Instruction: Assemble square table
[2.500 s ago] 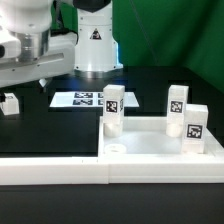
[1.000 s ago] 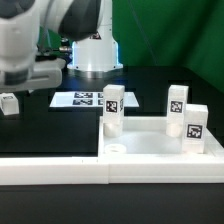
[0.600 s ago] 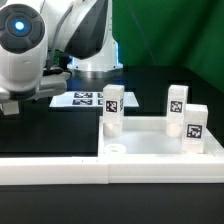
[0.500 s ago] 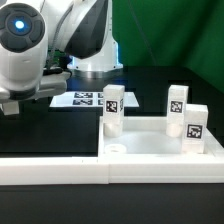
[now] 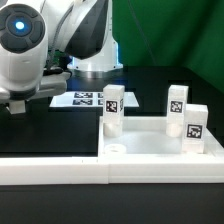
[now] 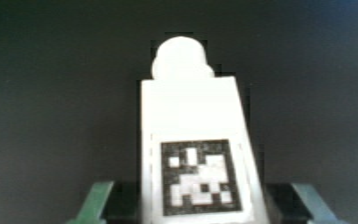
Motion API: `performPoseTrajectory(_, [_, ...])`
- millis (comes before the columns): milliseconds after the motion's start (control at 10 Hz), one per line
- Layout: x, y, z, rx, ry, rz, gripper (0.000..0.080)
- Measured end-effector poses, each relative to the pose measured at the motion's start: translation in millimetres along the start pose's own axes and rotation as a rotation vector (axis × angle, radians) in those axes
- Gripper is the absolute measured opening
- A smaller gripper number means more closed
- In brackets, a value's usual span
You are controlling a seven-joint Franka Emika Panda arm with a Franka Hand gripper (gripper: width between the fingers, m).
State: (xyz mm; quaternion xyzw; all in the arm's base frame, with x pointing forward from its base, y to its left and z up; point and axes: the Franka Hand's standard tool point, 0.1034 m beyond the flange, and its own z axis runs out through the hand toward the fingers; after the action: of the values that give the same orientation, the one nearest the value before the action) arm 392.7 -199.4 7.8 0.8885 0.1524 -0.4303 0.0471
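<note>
The square table's white top (image 5: pixel 150 148) lies at the exterior view's right with three tagged legs standing in it: one (image 5: pixel 113 110), a second (image 5: pixel 177 105) and a third (image 5: pixel 195 126). My gripper (image 5: pixel 15 104) is down at the table's far left edge, covering a fourth loose leg there. In the wrist view that leg (image 6: pixel 194 110) lies lengthwise between the jaws, rounded peg pointing away and tag toward me. My gripper (image 6: pixel 201 205) straddles it; each green finger (image 6: pixel 98 200) is pressed against the leg's side.
The marker board (image 5: pixel 85 98) lies flat on the black table between the arm and the table top. A long white L-shaped border rail (image 5: pixel 55 168) runs along the front edge. The robot's base (image 5: pixel 95 45) stands behind.
The arm has swung left and down over the loose leg, which now sits hidden under the gripper. The jaws have closed on the leg's sides.
</note>
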Motion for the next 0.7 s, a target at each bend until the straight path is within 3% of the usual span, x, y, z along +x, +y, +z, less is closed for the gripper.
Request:
performPoseTrajectory(400, [0.0, 0.0, 0.0, 0.0, 0.0, 0.0, 0.0288])
performPoseTrajectory(500, [-2.6, -2.8, -6.9, 0.006, -0.015, -0.004, 0.0288])
performPoseTrajectory(600, [-5.5, -6.6, -40.8, 0.001, -0.023, -0.004, 0.0288])
performPoseTrajectory(700, [-3.9, -20.7, -73.2, -0.023, -0.012, 0.017, 0.0288])
